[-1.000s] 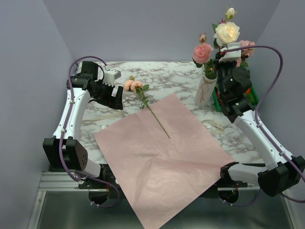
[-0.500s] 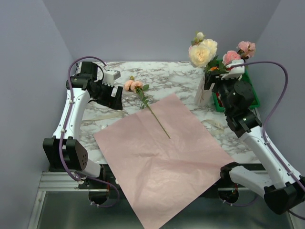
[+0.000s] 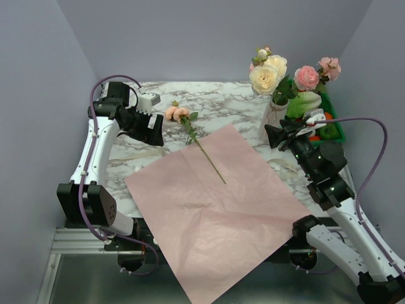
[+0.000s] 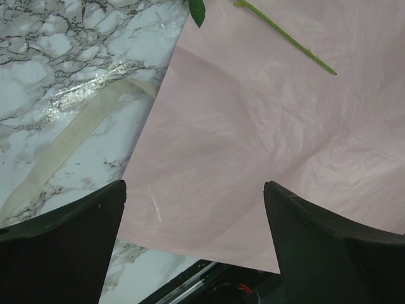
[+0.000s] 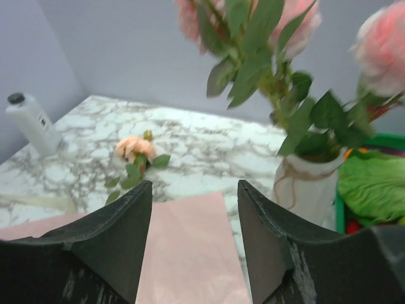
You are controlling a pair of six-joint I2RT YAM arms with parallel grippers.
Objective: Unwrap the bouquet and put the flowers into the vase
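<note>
Marble desk seen from above. A pink paper lies unrolled and flat across the middle, its near corner hanging over the near edge. The vase stands toward the far right corner, just beside a green tray at the right edge, and already carries cream and pink flowers. One peach rose lies out of it, its bloom on bare marble toward the far edge, left of centre, and its stem slanting onto the paper's far corner. The right tool hangs just beside the vase, jaws apart and empty. The left tool hovers near the left edge, jaws wide and empty. The step in hand looks like fetching that last rose. Pinch the thin stem partway along without gathering paper, lift, tip it upright, then thread it between the blooms without nudging the narrow, top-heavy vase. The left wrist view shows plainly a cream ribbon flat on marble beside the paper's left edge, only faint from above. The right wrist view adds a white bottle toward the far left corner, unclear from above.
</note>
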